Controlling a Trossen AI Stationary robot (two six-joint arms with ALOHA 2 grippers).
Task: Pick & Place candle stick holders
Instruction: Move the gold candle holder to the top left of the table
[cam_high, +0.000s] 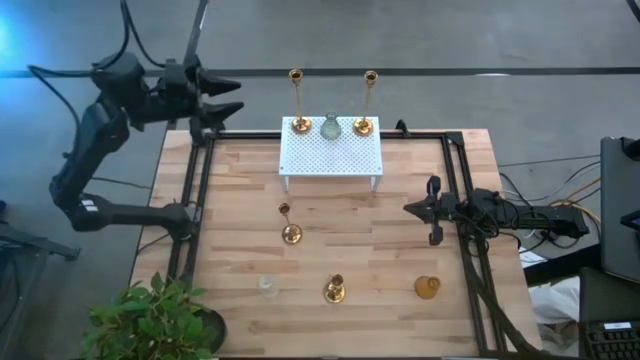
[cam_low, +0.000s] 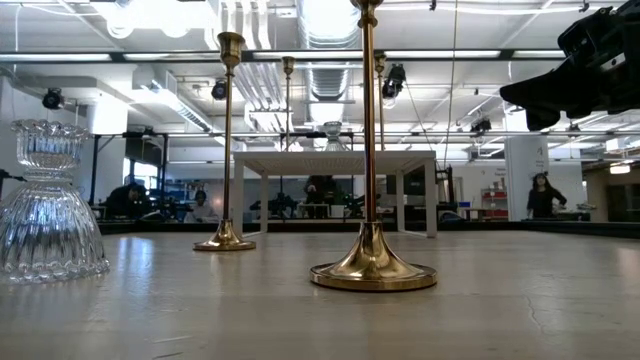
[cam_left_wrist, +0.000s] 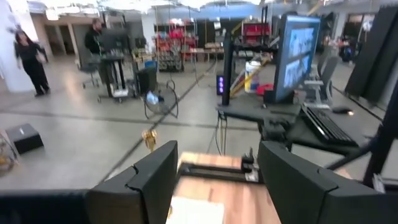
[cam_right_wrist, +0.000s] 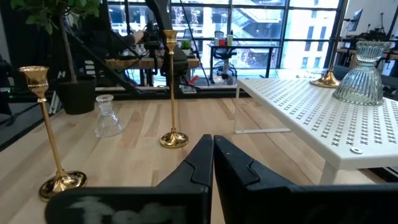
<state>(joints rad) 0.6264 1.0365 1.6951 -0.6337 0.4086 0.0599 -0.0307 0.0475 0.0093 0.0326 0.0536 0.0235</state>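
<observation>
Two tall brass candle stick holders (cam_high: 298, 105) (cam_high: 367, 105) and a clear glass one (cam_high: 331, 127) stand on the white rack (cam_high: 330, 155). On the table stand a thin brass holder (cam_high: 290, 228), a clear glass one (cam_high: 267, 287), a brass one (cam_high: 334, 291) and a squat amber one (cam_high: 427, 287). My left gripper (cam_high: 228, 97) hangs open, raised beyond the table's far left corner, with nothing between its fingers (cam_left_wrist: 214, 180). My right gripper (cam_high: 425, 210) rests shut at the table's right side, pointing left (cam_right_wrist: 211, 149).
A black frame (cam_high: 200, 200) runs along the table's left, far and right sides. A potted plant (cam_high: 150, 320) stands at the near left corner. The thin brass holder stands between the rack and the near row of holders. People (cam_left_wrist: 28, 59) stand in the room beyond.
</observation>
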